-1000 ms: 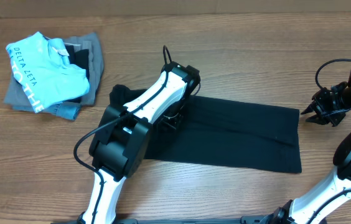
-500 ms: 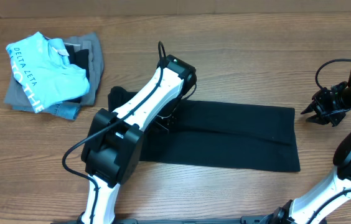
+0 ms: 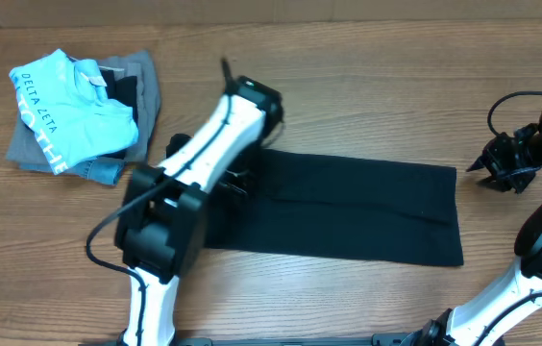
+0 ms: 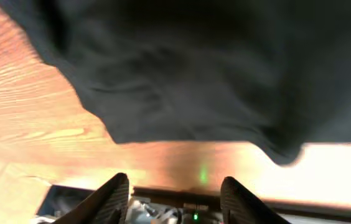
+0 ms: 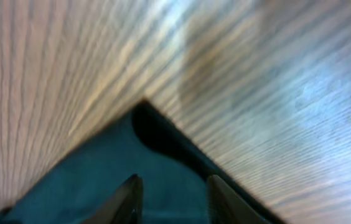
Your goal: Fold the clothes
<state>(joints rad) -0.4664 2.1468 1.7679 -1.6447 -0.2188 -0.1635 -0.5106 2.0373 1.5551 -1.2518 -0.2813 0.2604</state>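
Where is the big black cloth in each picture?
Overhead: the black garment lies flat across the middle of the wooden table.
Left wrist: the black garment fills the top of the picture, with bare wood below it.
Right wrist: unclear. A dark bluish shape at the bottom might be its edge, but I cannot tell.
Shared landmark: the table's wood grain shows in all three views.

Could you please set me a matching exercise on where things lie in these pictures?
1 large plain black cloth garment
2 light blue shirt with white lettering
3 left hand
4 right hand

A beyond the garment's right edge, off it
B spread flat, centre
C on the grey folded pile, far left
D at the garment's left end

Pairs: 1-B, 2-C, 3-D, 4-A
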